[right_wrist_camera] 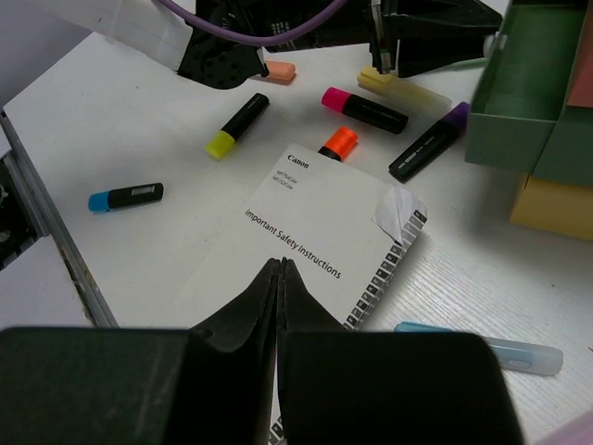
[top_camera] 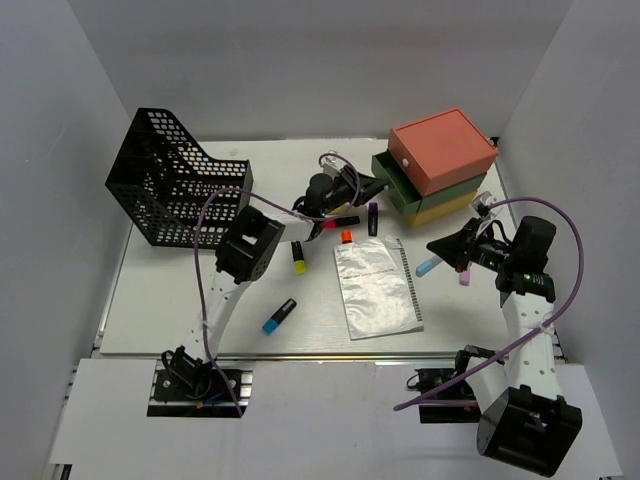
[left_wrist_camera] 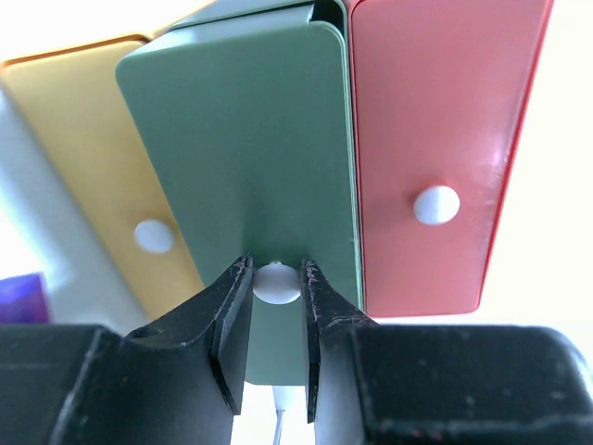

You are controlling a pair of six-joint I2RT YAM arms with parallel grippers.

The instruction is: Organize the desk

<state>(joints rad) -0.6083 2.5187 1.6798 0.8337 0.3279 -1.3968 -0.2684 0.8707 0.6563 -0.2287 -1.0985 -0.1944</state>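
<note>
One broad white rectangle, the desk [top_camera: 170, 310], fills the middle of the top view. Its metal rail is seen along the near edge, and its surface is strewn with small items. A black mesh basket [top_camera: 175, 185] is set in the far left corner and a stacked drawer box [top_camera: 440, 150] in the far right corner. The green drawer [left_wrist_camera: 250, 139] of that box juts forward of the coral and yellow ones, and the left gripper [left_wrist_camera: 276, 269] is clamped on its round white knob [left_wrist_camera: 276, 283].

A booklet [top_camera: 378, 290] is laid flat across the middle; "Important Safety Instructions" can be read on it in the right wrist view. Scattered beyond its far edge are an orange highlighter [top_camera: 347, 237], a pink highlighter [top_camera: 340, 222], a purple highlighter [top_camera: 372, 218] and a yellow highlighter [top_camera: 298, 257]. A blue highlighter [top_camera: 279, 315] is set apart toward the near edge. A pale blue pen [top_camera: 428, 266] lies just beside the booklet's right edge.

The right gripper [right_wrist_camera: 278, 264] hovers near the desk's right edge, pointed toward the booklet — its fingers are pressed together with nothing between them.
</note>
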